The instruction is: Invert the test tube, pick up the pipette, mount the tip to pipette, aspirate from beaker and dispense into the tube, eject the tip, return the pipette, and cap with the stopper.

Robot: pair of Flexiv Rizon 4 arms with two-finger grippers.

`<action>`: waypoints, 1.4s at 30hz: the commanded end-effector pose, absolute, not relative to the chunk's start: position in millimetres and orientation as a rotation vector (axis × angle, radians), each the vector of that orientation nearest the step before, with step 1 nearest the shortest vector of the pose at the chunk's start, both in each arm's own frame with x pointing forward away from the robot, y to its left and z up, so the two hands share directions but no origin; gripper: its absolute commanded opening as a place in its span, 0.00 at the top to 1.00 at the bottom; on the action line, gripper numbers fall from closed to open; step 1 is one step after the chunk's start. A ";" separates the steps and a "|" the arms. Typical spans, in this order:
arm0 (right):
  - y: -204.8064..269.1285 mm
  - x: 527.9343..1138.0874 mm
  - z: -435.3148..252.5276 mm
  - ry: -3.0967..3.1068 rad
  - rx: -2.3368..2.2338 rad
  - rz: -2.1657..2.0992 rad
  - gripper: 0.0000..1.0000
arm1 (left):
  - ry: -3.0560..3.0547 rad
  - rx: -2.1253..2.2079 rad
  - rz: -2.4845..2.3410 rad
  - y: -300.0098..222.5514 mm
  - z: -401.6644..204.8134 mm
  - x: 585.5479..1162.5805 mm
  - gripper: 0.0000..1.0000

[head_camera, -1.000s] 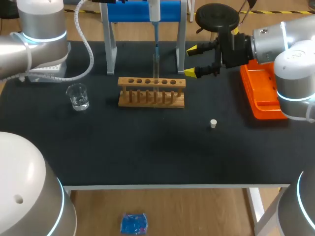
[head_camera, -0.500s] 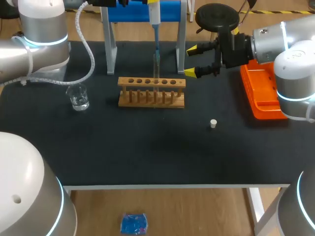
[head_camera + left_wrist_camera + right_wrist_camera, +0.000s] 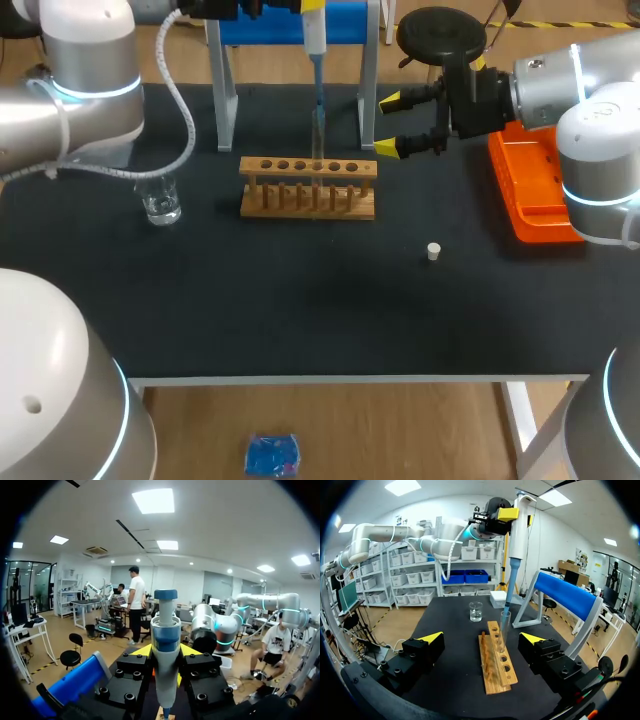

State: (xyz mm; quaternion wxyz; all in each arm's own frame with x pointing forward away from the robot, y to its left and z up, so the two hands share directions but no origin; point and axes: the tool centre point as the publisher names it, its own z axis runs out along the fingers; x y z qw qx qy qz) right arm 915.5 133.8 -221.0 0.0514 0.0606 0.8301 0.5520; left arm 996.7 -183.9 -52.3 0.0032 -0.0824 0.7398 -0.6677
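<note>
My left gripper (image 3: 165, 652) is shut on the white and blue pipette (image 3: 165, 645), which it holds upright above the wooden rack (image 3: 308, 190). The pipette (image 3: 314, 35) carries a blue tip (image 3: 318, 95) that points down into the clear test tube (image 3: 317, 135) standing upright in the rack. My right gripper (image 3: 400, 125) hangs open just right of the rack, holding nothing. In the right wrist view the rack (image 3: 496, 655) and the tube (image 3: 504, 627) lie ahead between the open fingers. The beaker (image 3: 158, 197) with water stands left of the rack. The white stopper (image 3: 433, 251) lies on the mat.
An orange tray (image 3: 530, 190) sits at the table's right edge under my right arm. The blue pipette stand (image 3: 345, 20) with its white legs rises behind the rack. A white tip box (image 3: 498, 599) stands at the far left, behind the beaker.
My left arm's elbow has swung a little to the right, and the pipette has sunk slightly toward the tube. The right arm has kept still.
</note>
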 end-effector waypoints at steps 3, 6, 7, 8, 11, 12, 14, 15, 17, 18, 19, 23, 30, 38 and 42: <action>133.9 915.0 -221.4 2.524 0.185 1.679 0.00 | 2.311 -0.266 -2.098 -185.4 -55.3 995.1 1.00; 133.9 915.0 -221.4 2.524 0.185 1.679 0.00 | 2.310 -0.269 -2.096 -185.9 -56.1 994.7 1.00; 133.9 915.0 -221.4 2.524 0.185 1.679 0.00 | 2.310 -0.272 -2.093 -186.1 -56.7 994.5 1.00; 133.9 915.0 -221.4 2.524 0.185 1.679 0.00 | 2.313 -0.281 -2.089 -186.2 -57.7 994.3 1.00; 133.9 915.0 -221.4 2.524 0.185 1.679 0.00 | 2.317 -0.298 -2.090 -186.6 -60.8 994.1 1.00; 133.9 915.0 -221.4 2.524 0.185 1.679 0.00 | 2.318 -0.298 -2.088 -186.8 -61.1 994.0 1.00; 133.9 915.0 -221.4 2.524 0.185 1.679 0.00 | 2.316 -0.300 -2.089 -186.8 -61.3 993.9 1.00; 133.9 915.0 -221.4 2.524 0.185 1.679 0.00 | 2.316 -0.302 -2.088 -186.6 -61.6 993.8 1.00; 133.9 915.0 -221.4 2.524 0.185 1.679 0.00 | 2.311 -0.308 -2.089 -186.0 -62.6 993.6 1.00; 133.9 915.0 -221.4 2.524 0.185 1.679 0.00 | 2.309 -0.308 -2.089 -185.9 -62.6 993.6 1.00; 133.9 915.0 -221.4 2.524 0.185 1.679 0.00 | 2.305 -0.310 -2.090 -186.0 -62.8 993.6 1.00; 133.9 915.0 -221.4 2.524 0.185 1.679 0.00 | 2.277 -0.319 -2.107 -185.1 -64.2 993.0 1.00; 133.9 915.0 -221.4 2.524 0.185 1.679 0.00 | 2.267 -0.323 -2.102 -184.9 -64.6 992.0 1.00; 133.9 915.0 -221.4 2.524 0.185 1.679 0.00 | 2.259 -0.322 -2.098 -184.8 -67.0 990.4 1.00; 133.9 915.0 -221.4 2.524 0.185 1.679 0.00 | 2.264 -0.326 -2.093 -185.7 -69.6 990.4 1.00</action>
